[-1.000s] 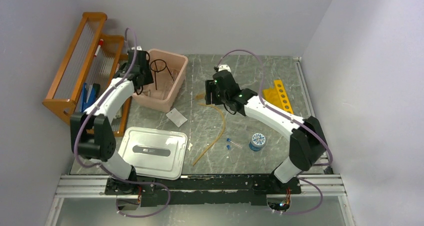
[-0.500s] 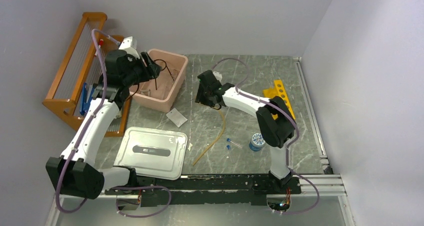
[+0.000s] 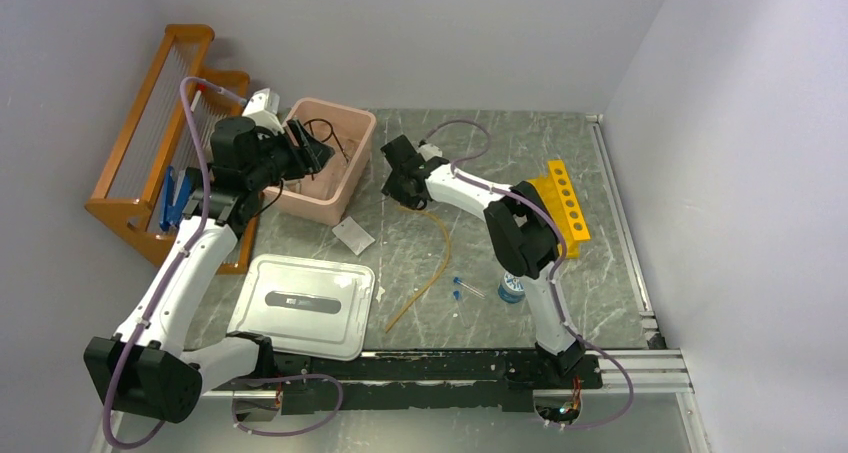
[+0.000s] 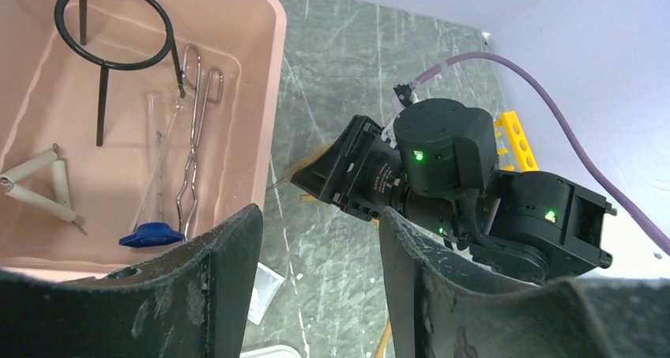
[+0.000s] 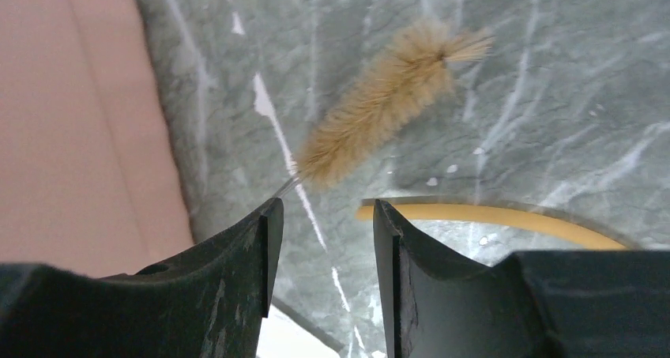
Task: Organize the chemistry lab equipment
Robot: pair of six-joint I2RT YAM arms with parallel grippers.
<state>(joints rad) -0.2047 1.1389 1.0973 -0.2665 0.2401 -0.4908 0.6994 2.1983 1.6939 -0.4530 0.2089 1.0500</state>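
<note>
no writing can be read anywhere — the dark label (image 3: 297,301) on the white lid (image 3: 335,325), near left, is too small.

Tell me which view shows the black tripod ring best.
The left wrist view: the black wire tripod ring lies in the pink tub, ring and legs plain. The top external view shows it small and unclear. The right wrist view misses it.

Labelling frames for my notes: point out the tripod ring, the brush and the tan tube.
tripod ring (image 4: 103,97), left wrist view, long leg.
brush (image 5: 379,105), right wrist view, mid bristles.
tan tube (image 5: 490,213), right wrist view, curved stretch.
</note>
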